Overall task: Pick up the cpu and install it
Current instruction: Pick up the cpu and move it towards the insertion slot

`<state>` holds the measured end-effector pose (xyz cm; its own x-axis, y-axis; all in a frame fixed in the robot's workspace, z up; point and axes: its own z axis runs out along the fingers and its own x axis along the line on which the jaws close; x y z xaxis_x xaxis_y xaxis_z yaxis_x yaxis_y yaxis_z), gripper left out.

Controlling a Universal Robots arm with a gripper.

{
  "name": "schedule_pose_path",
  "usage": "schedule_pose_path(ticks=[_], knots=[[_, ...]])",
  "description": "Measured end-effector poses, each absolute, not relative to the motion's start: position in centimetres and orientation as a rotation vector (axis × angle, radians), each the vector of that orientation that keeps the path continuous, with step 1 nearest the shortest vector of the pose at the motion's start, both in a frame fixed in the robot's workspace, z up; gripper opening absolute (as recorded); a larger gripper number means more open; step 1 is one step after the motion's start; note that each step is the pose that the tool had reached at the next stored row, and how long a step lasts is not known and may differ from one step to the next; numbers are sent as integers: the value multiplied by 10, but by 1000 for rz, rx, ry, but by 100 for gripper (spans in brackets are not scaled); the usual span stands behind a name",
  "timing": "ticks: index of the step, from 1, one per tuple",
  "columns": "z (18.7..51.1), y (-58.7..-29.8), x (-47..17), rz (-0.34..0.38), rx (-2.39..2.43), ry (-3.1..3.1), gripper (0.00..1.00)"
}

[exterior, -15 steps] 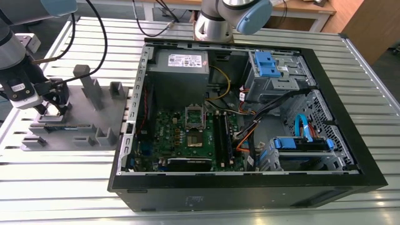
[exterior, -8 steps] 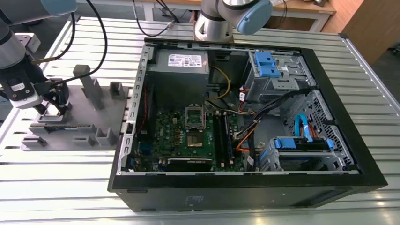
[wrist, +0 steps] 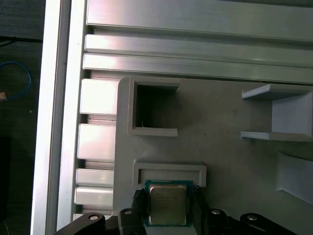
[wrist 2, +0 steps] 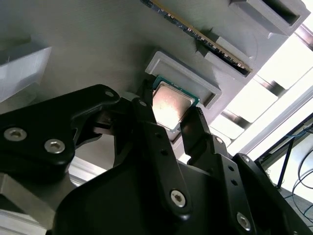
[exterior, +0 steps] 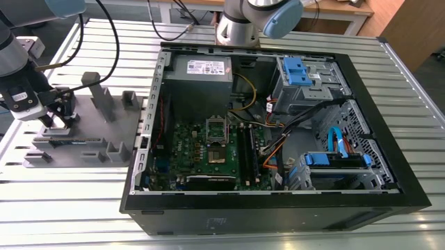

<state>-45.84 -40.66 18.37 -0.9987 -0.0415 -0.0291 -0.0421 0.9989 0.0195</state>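
Second wrist view: the gripper (wrist 2: 172, 117) is clamping the cpu (wrist 2: 171, 103) by two opposite edges, its jaws narrowed to the chip's width, just beside a raised frame on the grey tray (wrist 2: 98, 44). In the exterior view, this tray is lying left of the open case (exterior: 278, 211).

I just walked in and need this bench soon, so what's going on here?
The robot arm's gripper is down at the grey parts holder on the exterior view's left. In both wrist views its fingers flank the cpu and seem to grip it by its pocket. The open computer case lies beside the holder; the cpu is not in it yet.
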Motion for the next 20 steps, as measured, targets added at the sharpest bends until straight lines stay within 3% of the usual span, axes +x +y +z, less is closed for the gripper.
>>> schedule_pose_path(ticks=[20], knots=[[192,-407,-458,31,-65,3112,47]])
